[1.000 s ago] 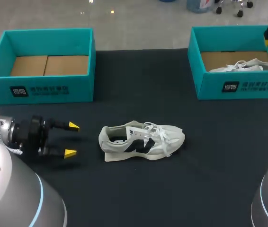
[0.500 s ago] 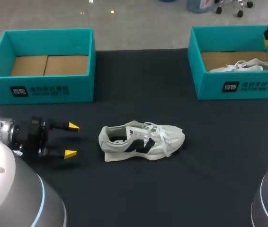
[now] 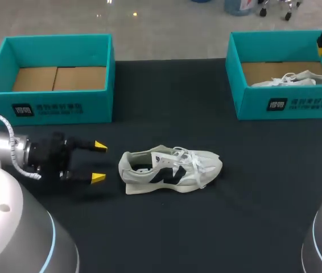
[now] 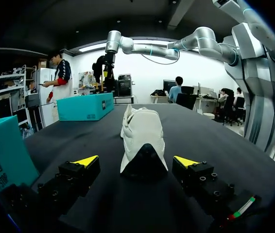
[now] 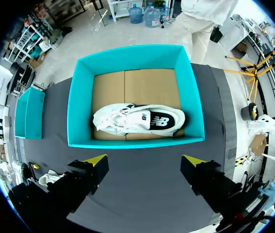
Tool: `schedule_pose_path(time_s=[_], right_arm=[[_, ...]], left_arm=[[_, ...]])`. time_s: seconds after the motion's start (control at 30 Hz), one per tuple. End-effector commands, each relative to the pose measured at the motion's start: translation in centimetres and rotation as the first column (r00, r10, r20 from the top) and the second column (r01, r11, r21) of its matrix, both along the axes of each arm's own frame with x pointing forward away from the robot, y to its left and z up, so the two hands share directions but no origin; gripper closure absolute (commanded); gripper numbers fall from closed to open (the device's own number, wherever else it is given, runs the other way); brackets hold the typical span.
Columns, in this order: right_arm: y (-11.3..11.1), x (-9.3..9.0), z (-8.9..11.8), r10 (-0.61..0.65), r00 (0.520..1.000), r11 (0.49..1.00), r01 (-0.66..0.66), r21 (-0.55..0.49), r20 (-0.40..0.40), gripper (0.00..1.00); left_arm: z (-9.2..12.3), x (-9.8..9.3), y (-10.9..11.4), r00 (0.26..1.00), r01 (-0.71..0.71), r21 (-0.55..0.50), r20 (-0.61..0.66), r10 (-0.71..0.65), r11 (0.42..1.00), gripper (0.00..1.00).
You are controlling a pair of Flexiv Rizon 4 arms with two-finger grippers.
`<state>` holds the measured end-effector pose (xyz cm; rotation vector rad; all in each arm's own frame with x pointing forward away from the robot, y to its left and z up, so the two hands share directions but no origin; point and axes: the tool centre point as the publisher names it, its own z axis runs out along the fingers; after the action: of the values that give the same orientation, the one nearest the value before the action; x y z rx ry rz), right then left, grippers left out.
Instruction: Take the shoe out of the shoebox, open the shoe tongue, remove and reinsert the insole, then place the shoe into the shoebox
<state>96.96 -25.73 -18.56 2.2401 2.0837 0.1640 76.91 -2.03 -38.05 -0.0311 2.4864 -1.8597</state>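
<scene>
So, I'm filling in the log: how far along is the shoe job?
Done: the shoe lies unboxed on the table. In hand: the left gripper, open, sits behind its heel, not touching. Left: tongue, insole, reboxing. The right gripper hangs open over the right shoebox, which holds another shoe.

Black table (image 3: 166,102) — shoe (image 3: 169,169), left shoebox (image 3: 50,108), right shoebox (image 3: 297,103).

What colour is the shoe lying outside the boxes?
The shoe is off-white with dark side markings, clearest in the head view.
</scene>
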Motion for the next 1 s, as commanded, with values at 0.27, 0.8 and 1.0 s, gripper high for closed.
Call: schedule_pose_path(time_s=[0.27, 0.8, 1.0], right_arm=[[0.0, 0.0, 0.0, 0.0, 1.0, 1.0, 0.0, 0.0, 0.0, 0.0], [0.0, 0.0, 0.0, 0.0, 1.0, 1.0, 0.0, 0.0, 0.0, 0.0], [0.0, 0.0, 0.0, 0.0, 1.0, 1.0, 0.0, 0.0, 0.0, 0.0]], left_arm=[[-0.2, 0.4, -2.4, 0.995, -0.086, -0.011, -0.045, 0.086, 0.996, 0.0], [-1.4, -1.9, -4.1, 0.987, -0.13, -0.019, -0.098, 0.128, 0.991, 0.0], [-1.8, -2.2, -4.6, 0.985, -0.142, -0.018, -0.099, 0.14, 0.99, 0.0]])
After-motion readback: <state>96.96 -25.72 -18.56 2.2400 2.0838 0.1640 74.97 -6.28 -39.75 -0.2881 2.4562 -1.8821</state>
